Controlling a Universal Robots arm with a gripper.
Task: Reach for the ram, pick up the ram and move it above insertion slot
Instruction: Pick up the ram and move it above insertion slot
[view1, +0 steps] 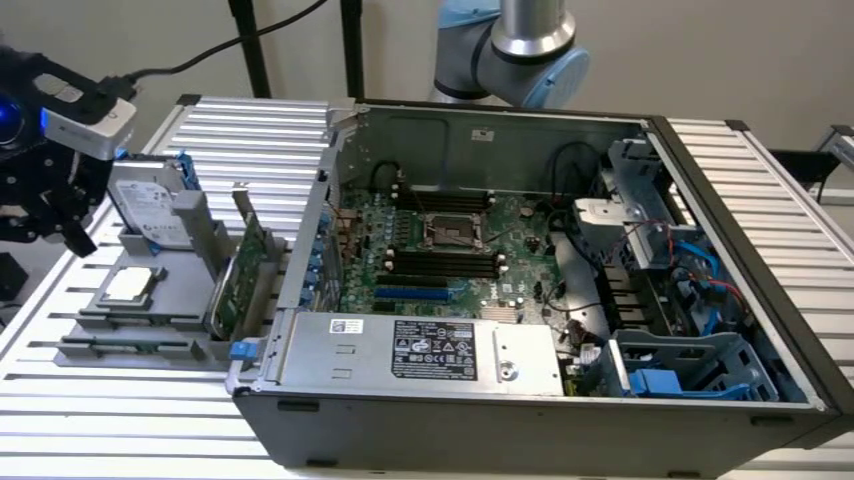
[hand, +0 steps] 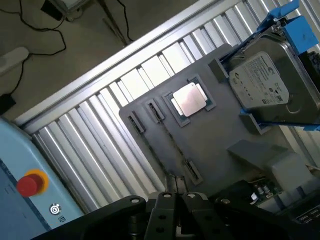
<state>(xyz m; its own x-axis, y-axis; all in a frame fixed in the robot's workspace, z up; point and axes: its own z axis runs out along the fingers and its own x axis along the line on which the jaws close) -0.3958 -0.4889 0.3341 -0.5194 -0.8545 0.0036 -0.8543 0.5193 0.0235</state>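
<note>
My gripper (view1: 74, 235) hangs at the exterior view's left, above the outer edge of the grey parts holder (view1: 160, 325). In the wrist view its black fingertips (hand: 168, 196) sit pressed together, and the gripper (hand: 175, 194) looks shut with nothing I can make out between them. The holder (hand: 215, 132) lies well below, with narrow clip-ended slots (hand: 175, 145) running across it. The ram is in those slots; I see thin green strips. The dark memory slots (view1: 441, 262) lie on the motherboard inside the open case.
On the holder are a hard drive (view1: 144, 205) (hand: 267, 82), a silver processor (view1: 130, 284) (hand: 189, 98) and an upright green expansion card (view1: 243, 275). The open computer case (view1: 534, 400) stands to the exterior view's right. A red stop button (hand: 29, 184) sits nearby.
</note>
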